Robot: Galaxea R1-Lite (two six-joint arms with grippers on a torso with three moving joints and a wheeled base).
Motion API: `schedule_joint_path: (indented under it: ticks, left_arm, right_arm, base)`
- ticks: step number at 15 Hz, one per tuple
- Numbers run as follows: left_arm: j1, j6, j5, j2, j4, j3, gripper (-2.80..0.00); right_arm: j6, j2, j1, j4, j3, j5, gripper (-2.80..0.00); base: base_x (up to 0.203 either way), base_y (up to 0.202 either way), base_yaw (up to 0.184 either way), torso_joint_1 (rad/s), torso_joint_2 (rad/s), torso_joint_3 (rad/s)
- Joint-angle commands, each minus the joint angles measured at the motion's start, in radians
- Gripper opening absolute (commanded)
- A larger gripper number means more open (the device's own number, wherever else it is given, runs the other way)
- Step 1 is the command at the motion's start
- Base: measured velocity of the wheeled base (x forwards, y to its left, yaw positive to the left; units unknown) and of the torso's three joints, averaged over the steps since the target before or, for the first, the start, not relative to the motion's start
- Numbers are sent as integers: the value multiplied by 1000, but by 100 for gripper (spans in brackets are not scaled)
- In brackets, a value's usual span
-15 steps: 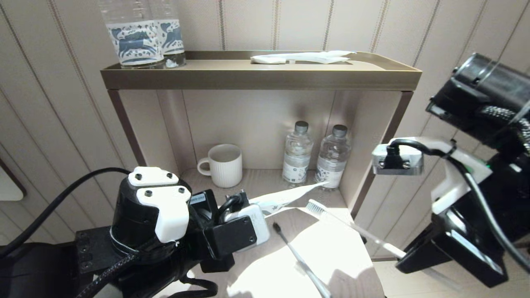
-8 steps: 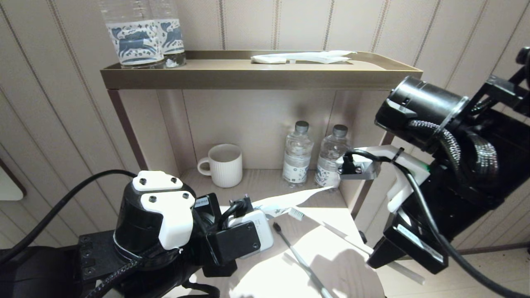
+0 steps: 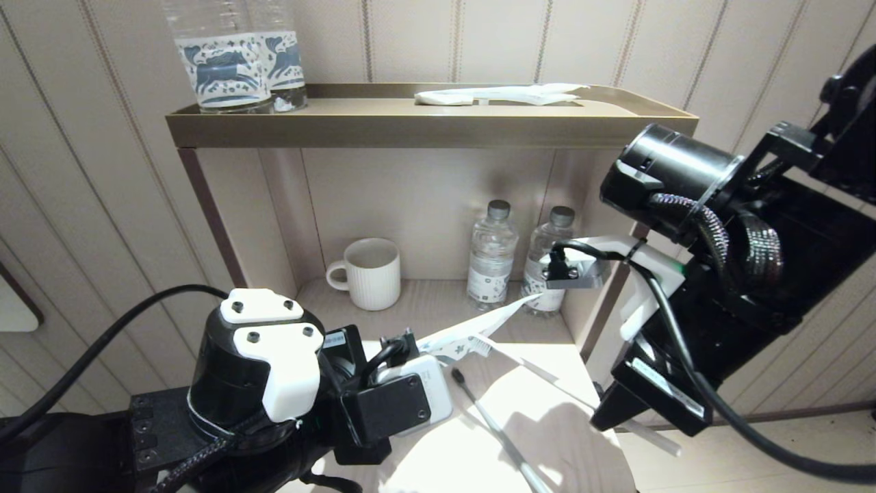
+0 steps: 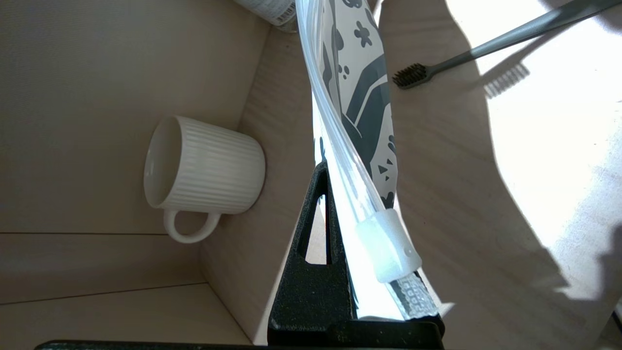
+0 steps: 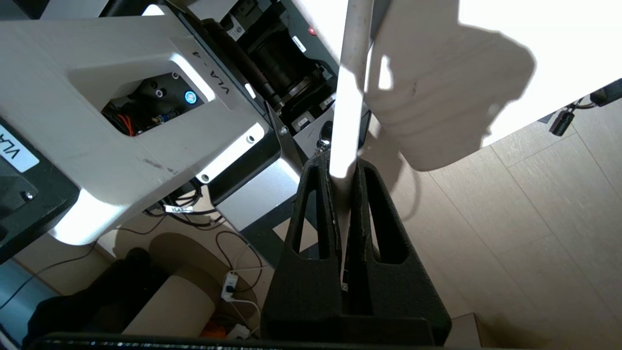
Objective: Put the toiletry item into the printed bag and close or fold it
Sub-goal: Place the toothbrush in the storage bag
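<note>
Left end effector (image 4: 335,204) pinched the printed bag (image 3: 472,332); right end effector (image 5: 343,194) clamped the toothbrush (image 3: 534,370) handle, bristles at the bag's open edge, above the table (image 3: 547,424).

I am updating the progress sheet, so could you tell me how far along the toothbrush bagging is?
Done: left gripper shut on the printed bag, right gripper shut on the pale toothbrush. In hand: its bristle head sits at the bag's edge, not visibly inside. Left: sliding it in and folding the bag.
</note>
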State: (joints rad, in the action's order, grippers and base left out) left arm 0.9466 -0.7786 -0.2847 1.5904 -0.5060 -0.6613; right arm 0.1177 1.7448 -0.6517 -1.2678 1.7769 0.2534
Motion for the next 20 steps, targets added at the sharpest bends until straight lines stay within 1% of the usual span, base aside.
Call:
schedule_joint_path:
  ticks: [1,3,6,14,18,20]
  left_arm:
    - [0,-4,-1,2,-3,3,-280]
    - [0,-4,-1,9,-3,2,-280]
    - [0,-5,-2,16,-6,-1,-280]
    - [9,-5,-1,14,-6,-1,-280]
    - [36,-2,-1,11,-6,3,-280]
    - [56,2,6,0,-6,-4,-280]
  right_arm:
    - [1,-34,0,-11,-14,2,-280]
    - [1,-75,2,-3,-56,1,-280]
    - [0,-77,2,-1,-53,0,-280]
    - [2,19,15,11,-49,1,-280]
    - [9,45,14,19,-36,3,-280]
    - [36,55,9,15,-34,6,-280]
  base:
    - [0,0,0,0,0,0]
    - [0,0,0,0,0,0]
    - [0,0,0,0,0,0]
    - [0,0,0,0,0,0]
    - [0,0,0,0,0,0]
    - [0,0,0,0,0,0]
